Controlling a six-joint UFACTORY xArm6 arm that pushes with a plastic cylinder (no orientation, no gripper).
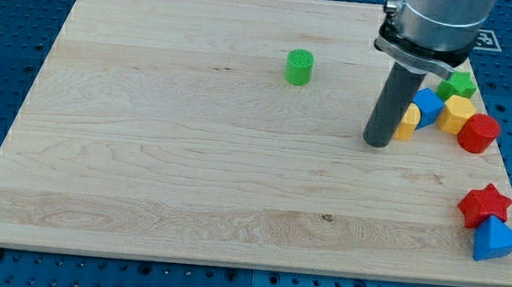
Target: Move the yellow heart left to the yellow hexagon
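Camera view shows the wooden surface (pixel 190 156) with my tip (pixel 378 143) planted right of the view's centre, touching or just beside the yellow heart (pixel 407 123), which peeks out from behind the rod on its right side; there are no jaws on this arm, only the rod, so nothing is apart, together or clamped. The heart sits in a tight cluster: a blue block (pixel 426 106) just above and right of it, the yellow hexagon (pixel 456 114) beyond that, a green star-like block (pixel 458 84) toward the view's top, and a red cylinder (pixel 478 133) at the far right; a green cylinder (pixel 300 66) stands well apart near the top centre, and a red star (pixel 484 204) with a blue block (pixel 496 241) lie at the lower right.

Risk, as I judge it: my tip stands on the heart's left, so any push from here would drive the heart rightward into the blue block and jostle the hexagon; the cluster is so close that a stroke could shove several blocks at once, or nudge the red cylinder off the edge; the heart is largely hidden, so its exact pose is uncertain.
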